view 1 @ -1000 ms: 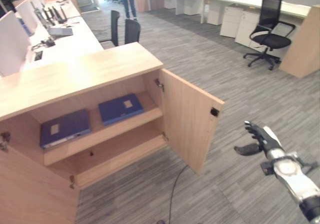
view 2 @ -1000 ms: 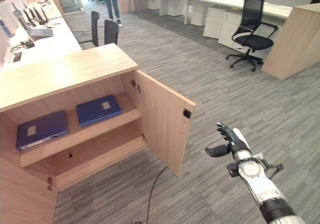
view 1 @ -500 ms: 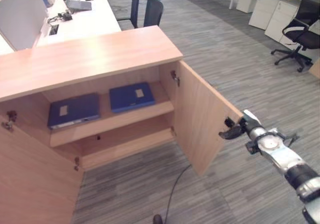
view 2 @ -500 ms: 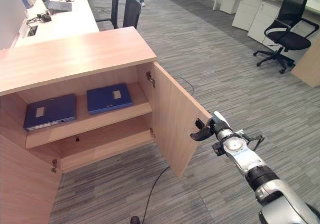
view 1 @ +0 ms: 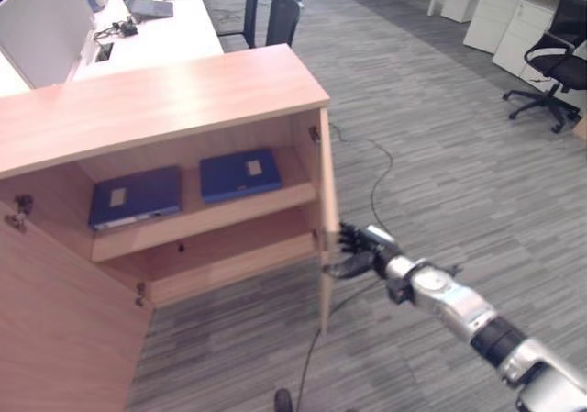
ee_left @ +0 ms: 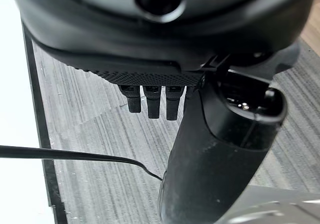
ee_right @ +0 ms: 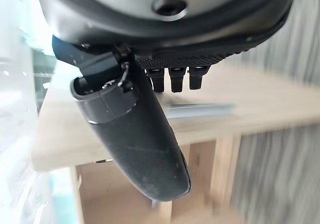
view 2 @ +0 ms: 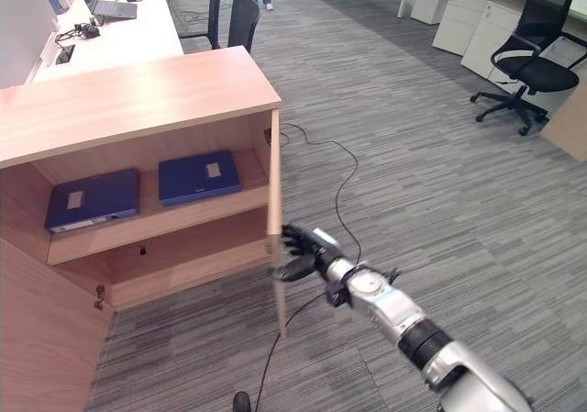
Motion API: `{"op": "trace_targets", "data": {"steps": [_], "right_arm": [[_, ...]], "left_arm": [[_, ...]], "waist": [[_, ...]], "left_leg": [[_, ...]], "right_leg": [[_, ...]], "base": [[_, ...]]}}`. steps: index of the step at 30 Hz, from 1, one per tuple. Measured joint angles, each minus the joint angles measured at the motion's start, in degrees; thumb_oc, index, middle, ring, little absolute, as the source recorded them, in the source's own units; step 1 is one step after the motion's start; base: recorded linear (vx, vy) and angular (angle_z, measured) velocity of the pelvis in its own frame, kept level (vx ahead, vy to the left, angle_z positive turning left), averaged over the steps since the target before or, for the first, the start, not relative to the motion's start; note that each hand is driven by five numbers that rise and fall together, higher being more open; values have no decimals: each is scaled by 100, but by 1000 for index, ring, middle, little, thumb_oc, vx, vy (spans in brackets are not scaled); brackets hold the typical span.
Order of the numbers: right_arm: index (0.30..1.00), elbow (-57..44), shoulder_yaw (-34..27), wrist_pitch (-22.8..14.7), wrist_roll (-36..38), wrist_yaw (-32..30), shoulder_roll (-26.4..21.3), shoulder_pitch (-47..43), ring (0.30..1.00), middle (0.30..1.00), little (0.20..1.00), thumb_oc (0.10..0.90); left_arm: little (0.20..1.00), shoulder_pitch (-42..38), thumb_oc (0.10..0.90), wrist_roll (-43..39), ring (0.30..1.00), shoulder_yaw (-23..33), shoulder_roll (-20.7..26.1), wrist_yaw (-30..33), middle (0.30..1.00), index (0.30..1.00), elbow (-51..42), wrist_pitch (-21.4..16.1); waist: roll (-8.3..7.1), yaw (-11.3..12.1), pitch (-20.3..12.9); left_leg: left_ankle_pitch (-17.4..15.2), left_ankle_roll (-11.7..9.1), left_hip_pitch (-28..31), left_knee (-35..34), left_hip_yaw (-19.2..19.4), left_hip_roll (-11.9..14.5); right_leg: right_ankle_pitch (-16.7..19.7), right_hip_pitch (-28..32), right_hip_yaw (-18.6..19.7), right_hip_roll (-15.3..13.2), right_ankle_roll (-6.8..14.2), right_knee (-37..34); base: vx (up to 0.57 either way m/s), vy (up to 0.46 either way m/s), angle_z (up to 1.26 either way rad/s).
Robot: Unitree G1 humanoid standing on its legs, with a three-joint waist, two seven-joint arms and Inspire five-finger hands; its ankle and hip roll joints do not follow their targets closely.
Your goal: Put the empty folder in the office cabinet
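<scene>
Folders: two dark blue ones, each with a pale label, lie flat side by side on the cabinet's [view 1: 165, 109] upper shelf [view 1: 206, 219], left folder [view 1: 136, 196] at centre-left of frame, right folder [view 1: 240, 174] nearer centre. Cabinet door [view 1: 326, 219] stands edge-on. Right hand [view 1: 359, 247], fingers relaxed, touches the door's edge. Left hand [ee_left: 210, 149] hangs over carpet, fingers loose, holding nothing.
</scene>
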Motion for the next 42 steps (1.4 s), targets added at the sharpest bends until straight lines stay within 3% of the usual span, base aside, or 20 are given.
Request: {"op": "trace_targets", "data": {"steps": [2, 5, 10, 11, 12, 13, 15, 17, 18, 22, 24, 28, 30, 32, 33, 34, 36, 38, 39, 42], "right_arm": [[900, 269, 228, -71, 71, 179, 1003, 326, 900, 900, 900, 800], [900, 528, 1282, 166, 66, 887, 1786, 497, 900, 900, 900, 800], [900, 669, 1195, 90, 303, 688, 1834, 301, 900, 900, 900, 800], [900, 733, 1070, 14, 369, 649, 1739, 310, 900, 900, 900, 800], [900, 712, 919, -77, 454, 595, 1378, 325, 900, 900, 900, 800], [900, 629, 870, -78, 446, 583, 1051, 380, 900, 900, 900, 800], [900, 637, 849, -9, 430, 607, 675, 429, 900, 900, 900, 800], [900, 637, 441, -50, 317, 694, 484, 823, 900, 900, 900, 800], [900, 643, 289, -50, 266, 669, 429, 996, 900, 900, 900, 800], [900, 1447, -271, 107, -308, 724, 462, 1282, 900, 900, 900, 800], [900, 1673, -448, 217, -703, 688, 375, 1441, 900, 900, 900, 800], [900, 3229, -1795, 161, -1386, 484, 845, 2251, 900, 900, 900, 800], [900, 5389, -3713, -51, -1594, 84, 1208, 2408, 900, 900, 900, 800], [900, 5869, -3939, 68, -1641, -133, 1129, 2484, 900, 900, 900, 800], [900, 6552, -5559, -235, -1560, -434, 1085, 2814, 900, 900, 900, 800], [900, 6369, -5259, -223, -1560, -525, 1196, 2607, 900, 900, 900, 800], [900, 6299, -5312, -260, -1558, -567, 1218, 2703, 900, 900, 900, 800], [900, 6573, -5285, -169, -1513, -888, 1223, 2763, 900, 900, 900, 800], [900, 6504, -4871, -64, -1509, -921, 1248, 2798, 900, 900, 900, 800], [900, 6257, -4751, -79, -1412, -966, 1363, 2844, 900, 900, 900, 800]], "left_arm": [[900, -144, 800, 75, 900, -324, 12, 34, 900, 900, -162, -12], [900, -291, 800, 222, 900, -553, 33, 154, 900, 900, -149, -24], [900, -175, 800, 79, 900, -653, 32, 293, 900, 900, -273, -30], [900, -204, 800, -22, 900, -740, 35, 303, 900, 900, -320, -45], [900, -436, 800, -76, 900, -839, 56, 394, 900, 900, -313, -108], [900, -689, 800, -83, 900, -768, 53, 399, 900, 900, -288, -125], [900, -808, 800, -264, 900, -643, 141, 429, 900, 900, -256, -180], [900, -736, 800, -431, 900, -329, 145, 383, 900, 900, -275, -129], [900, -675, 800, -501, 900, -438, 118, 390, 900, 900, -309, -143], [900, -359, 800, -761, 900, -147, -134, 135, 900, 900, -472, -143], [900, -129, 800, -977, 900, -86, -208, 39, 900, 900, -502, -152], [900, 96, 800, -1362, 900, 201, -104, -145, 900, 900, -487, -155], [900, 83, 800, -1423, 900, 396, -160, -183, 900, 900, -338, -161], [900, 58, 800, -1424, 900, 382, -126, -175, 900, 900, -317, -166], [900, -393, 800, -1424, 900, -2, 231, -79, 900, 900, -328, -159], [900, -447, 800, -1423, 900, -78, 454, 1, 900, 900, -339, -269], [900, -545, 800, -1410, 900, -286, 729, 130, 900, 900, -991, -364], [900, -580, 800, -1411, 900, -364, 727, 137, 900, 900, -1642, -438], [900, -795, 800, -1417, 900, -294, 680, 167, 900, 900, -1768, -491], [900, -1142, 800, -1423, 900, -261, 509, 176, 900, 900, -1791, -506]], "waist": [[0, 165, -17], [-58, 605, -135], [-158, 968, -213], [-151, 1030, -210], [-149, 1031, -195], [-241, 1071, -131], [-465, 1066, 31], [-376, 978, 72], [-300, 812, 62], [255, 1010, 24], [522, 1050, 15], [112, 1041, -23], [173, 1000, -144], [149, 1022, -249], [117, 234, -215], [-35, 263, -243], [-231, 185, -222], [-133, 70, -148], [0, -52, 99], [37, -394, 506]], "left_leg": [[21, -23, 145, 1, -92, 0], [29, -39, 210, 1, -255, -20], [117, -256, -227, 74, -616, 59], [176, -437, -383, 61, -815, 64], [-86, -915, -823, -5, -1055, 9], [-650, -673, -934, -19, -475, 21], [-476, -518, -882, 21, 521, -35], [-333, -748, -556, 201, 1915, 207], [-260, -741, -485, 196, 1929, 254], [-260, -670, 104, 50, 1591, 494], [-242, -300, 327, -5, 1320, 545], [-505, 153, 430, -3, 1037, -126], [-741, 492, 578, -4, 878, -598], [-802, 564, 580, -3, 857, -768], [-866, 946, 595, -4, 24, -1091], [-798, 906, 589, 2, 200, -1127], [-969, 854, 745, -27, 27, -1167], [-923, 852, 732, -2, -147, -929], [-978, 780, 670, 1, -146, -733], [-1118, 516, 689, 25, -378, -705]], "right_leg": [[-33, 185, -99, -4, -13, 1], [-207, 353, -210, 33, -73, 1], [-583, -121, -536, 148, -194, 734], [-742, -332, -619, 158, -218, 993], [-722, -458, -954, 158, -404, 862], [-522, -346, -1599, -25, -444, 546], [-490, -237, -2158, -388, -647, 320], [-204, 147, -3255, -600, -388, 27], [-202, 194, -3243, -577, -329, 25], [-242, 113, -3551, -706, -86, 371], [-282, 113, -3592, -770, 50, 699], [-380, 141, -3507, -1609, 392, 1269], [-267, 270, -3373, -2132, 644, 1618], [-313, 225, -3186, -2300, 706, 1649], [-1008, -587, -218, -2376, 781, 2864], [-1080, -984, 310, -2238, 880, 2693], [-813, -1137, 317, -1771, 830, 2028], [-655, -1320, 606, -1141, 740, 1621], [-417, -1922, 932, -640, 466, 1612], [20, -2441, 1667, -120, 615, 823]], "base": [[1, -71, 25], [-8, -101, 42], [-122, -80, 43], [-96, -99, 160], [-68, -94, 211], [-16, -69, 275], [-42, 69, 208], [-3, 143, 206], [56, 190, 184], [105, 206, 84], [115, 264, 33], [161, 371, 46], [171, 336, 44], [156, 224, 94], [202, 126, 130], [150, 77, 120], [132, 43, 24], [91, -25, 41], [194, -80, -17], [215, -104, 39]]}}
